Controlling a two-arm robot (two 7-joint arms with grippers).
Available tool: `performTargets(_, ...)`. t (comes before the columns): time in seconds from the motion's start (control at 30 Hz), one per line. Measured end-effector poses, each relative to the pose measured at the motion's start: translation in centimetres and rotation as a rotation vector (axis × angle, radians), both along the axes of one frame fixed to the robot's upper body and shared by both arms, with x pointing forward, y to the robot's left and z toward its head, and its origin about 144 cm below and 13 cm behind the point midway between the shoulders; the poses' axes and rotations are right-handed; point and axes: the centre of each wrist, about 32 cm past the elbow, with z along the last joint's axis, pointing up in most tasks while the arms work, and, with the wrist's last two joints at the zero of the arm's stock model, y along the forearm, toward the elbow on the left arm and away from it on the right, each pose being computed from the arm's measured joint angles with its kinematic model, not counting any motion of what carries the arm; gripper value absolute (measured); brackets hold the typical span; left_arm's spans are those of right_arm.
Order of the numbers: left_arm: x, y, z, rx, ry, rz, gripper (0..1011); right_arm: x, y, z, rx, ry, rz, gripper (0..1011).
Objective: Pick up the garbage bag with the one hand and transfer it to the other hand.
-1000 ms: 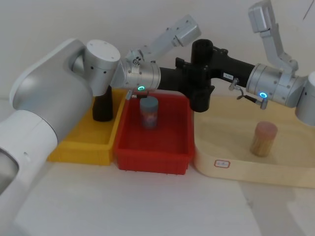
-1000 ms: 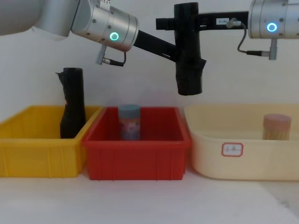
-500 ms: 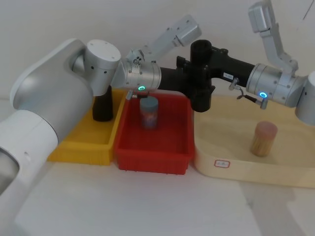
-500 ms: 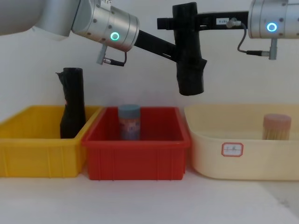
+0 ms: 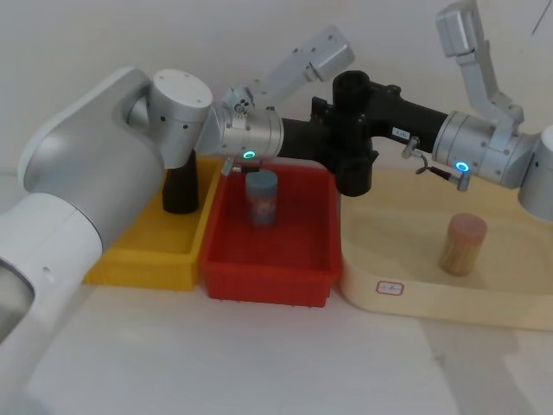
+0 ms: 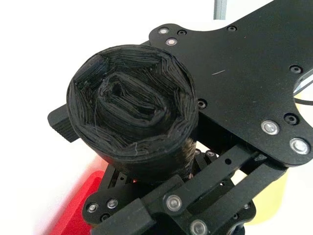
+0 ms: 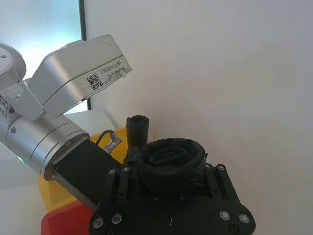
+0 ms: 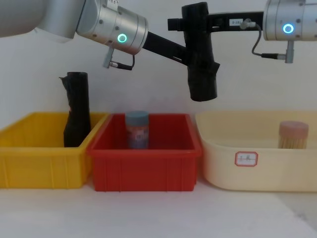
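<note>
Garbage bag (image 8: 199, 54) — upright in mid-air, upper centre of the chest view, above the red bin (image 8: 143, 158) | left gripper (image 8: 187, 58) clamped on its middle | right gripper (image 8: 190, 23) closing near its top — only the left holding

The fingertips of the left hand (image 8: 190, 59) and right hand (image 8: 190, 23) are hidden behind the garbage bag (image 8: 199, 54), but the left is clamped and the right is still closing. The second black roll (image 5: 181, 188) is partly covered by the left arm. The white label (image 8: 246, 158) on the beige tub (image 8: 247, 171) is perhaps printed, but unreadable.
</note>
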Motion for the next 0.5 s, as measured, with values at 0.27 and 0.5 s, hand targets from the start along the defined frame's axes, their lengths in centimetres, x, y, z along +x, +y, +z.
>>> performTargets(0.27,0.0,0.0,0.0,0.0,0.0,0.0,436,0.0,0.0,0.0,0.0,0.0,0.0,580)
performTargets(0.5,0.0,0.0,0.0,0.0,0.0,0.0,436,0.0,0.01,-0.01,0.0,0.0,0.001,548)
